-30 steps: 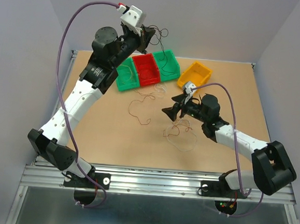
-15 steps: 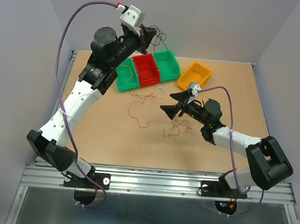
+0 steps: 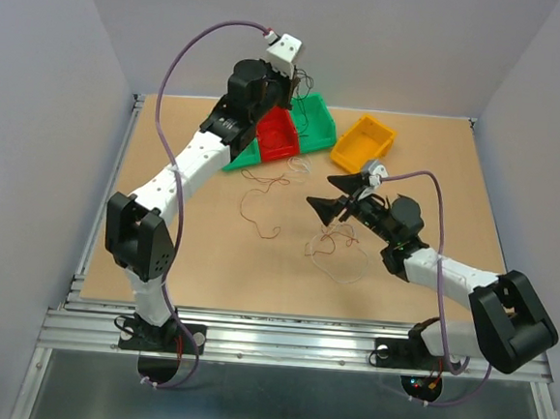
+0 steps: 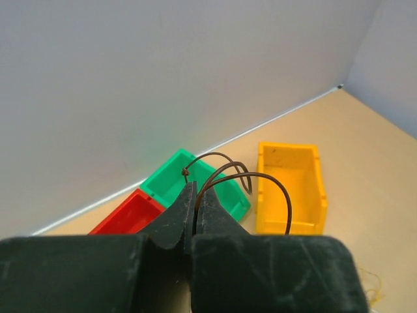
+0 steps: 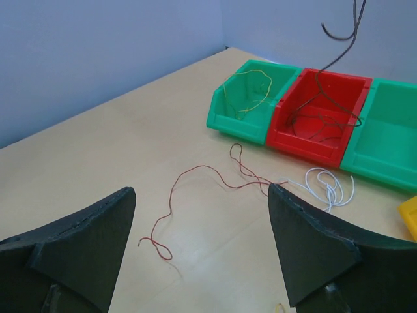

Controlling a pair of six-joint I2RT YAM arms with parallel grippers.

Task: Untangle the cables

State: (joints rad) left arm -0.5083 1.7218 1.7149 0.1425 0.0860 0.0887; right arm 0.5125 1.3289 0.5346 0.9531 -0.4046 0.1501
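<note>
While your left gripper [image 4: 197, 197] is pinched tight on a brown wire [image 4: 287, 205], raised above the bins, your right gripper [image 5: 201, 195] hangs wide apart and empty over the table [image 5: 98, 143]. The brown wire's lower end hangs in the air over the bins. A red wire [image 5: 195, 171] and a white wire [image 5: 326, 184] lie loose before the bins. A yellow wire [image 5: 251, 81] sits in the green bin [image 5: 231, 120].

brown cable [image 4: 260, 174] looped in mid-air over the worktop's [image 3: 217, 272] far edge; red cable [image 5: 202, 168] and white cable [image 5: 326, 177] loose near that edge; pale tangle [image 3: 338, 253] mid-worktop.
</note>
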